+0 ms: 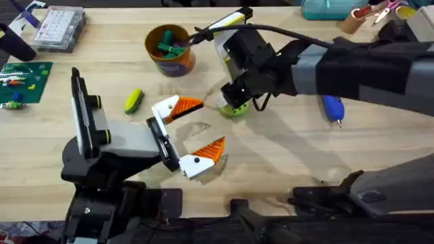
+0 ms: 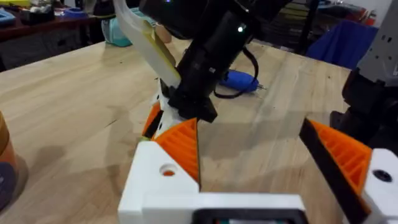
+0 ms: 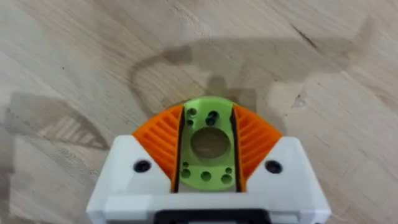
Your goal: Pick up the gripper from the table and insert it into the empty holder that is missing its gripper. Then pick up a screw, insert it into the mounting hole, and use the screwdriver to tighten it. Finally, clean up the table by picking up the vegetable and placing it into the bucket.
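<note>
The lime-green perforated disc (image 3: 208, 149) sits clamped between the right gripper's (image 3: 208, 146) ribbed orange pads above the plank table (image 1: 285, 156). The left gripper (image 1: 195, 132) gapes empty. The oblong yellow-green vegetable (image 1: 133, 100) lies near the round orange bucket (image 1: 171, 50); the blue screwdriver (image 1: 332, 108) rests well apart.

No text, label, brand, number or sign is legible on anything in these three views.

One screwdriver (image 1: 332, 108), one vegetable (image 1: 133, 100), one bucket (image 1: 170, 51), one green disc (image 3: 207, 149).
</note>
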### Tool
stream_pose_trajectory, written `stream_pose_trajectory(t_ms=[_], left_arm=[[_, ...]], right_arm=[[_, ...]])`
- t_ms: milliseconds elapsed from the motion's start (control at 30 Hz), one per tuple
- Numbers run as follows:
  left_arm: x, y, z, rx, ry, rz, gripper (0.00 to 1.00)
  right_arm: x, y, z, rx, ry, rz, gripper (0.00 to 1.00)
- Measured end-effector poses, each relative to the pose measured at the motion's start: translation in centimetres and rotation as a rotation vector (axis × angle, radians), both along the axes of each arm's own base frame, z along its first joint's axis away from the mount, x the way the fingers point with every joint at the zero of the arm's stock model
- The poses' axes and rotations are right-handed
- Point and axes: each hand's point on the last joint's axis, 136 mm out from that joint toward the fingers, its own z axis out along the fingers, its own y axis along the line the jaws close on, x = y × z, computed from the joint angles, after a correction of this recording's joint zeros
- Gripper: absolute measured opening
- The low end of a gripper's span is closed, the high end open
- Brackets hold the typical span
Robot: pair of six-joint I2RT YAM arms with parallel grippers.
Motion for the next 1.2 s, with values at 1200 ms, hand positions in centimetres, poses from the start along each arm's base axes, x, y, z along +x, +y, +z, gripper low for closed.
stream_pose_trajectory(t_ms=[1200], left_arm=[[0.0, 0.0, 0.0, 0.000, 0.000, 0.000, 0.985]], right_arm=[[0.1, 0.2, 1.3, -0.012, 0.014, 0.005, 0.441]])
